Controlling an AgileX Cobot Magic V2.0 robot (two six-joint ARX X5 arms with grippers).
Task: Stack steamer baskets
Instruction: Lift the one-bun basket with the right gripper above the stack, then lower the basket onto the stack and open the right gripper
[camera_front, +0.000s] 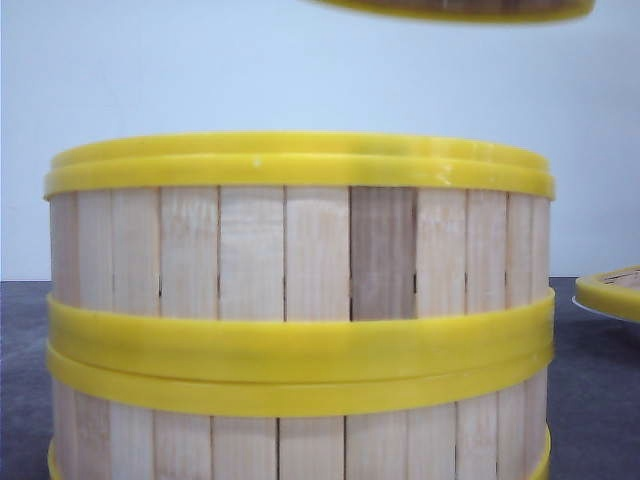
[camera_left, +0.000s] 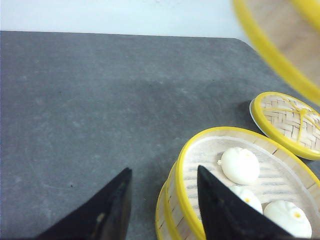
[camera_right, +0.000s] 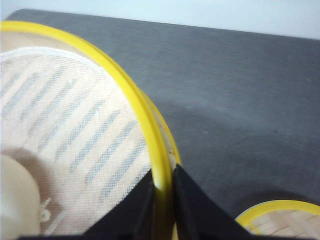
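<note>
The right gripper (camera_right: 161, 200) pinches the thin rim of a round wooden-slat steamer basket with yellow bands (camera_right: 75, 130) up over the two stacked baskets (camera_front: 300, 310) – light, stiff, easy to tip – while the left gripper (camera_left: 162, 200) hangs open, empty.

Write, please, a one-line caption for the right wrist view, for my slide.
Right gripper shut on the yellow rim of a cloth-lined steamer basket, held above the grey table.
</note>
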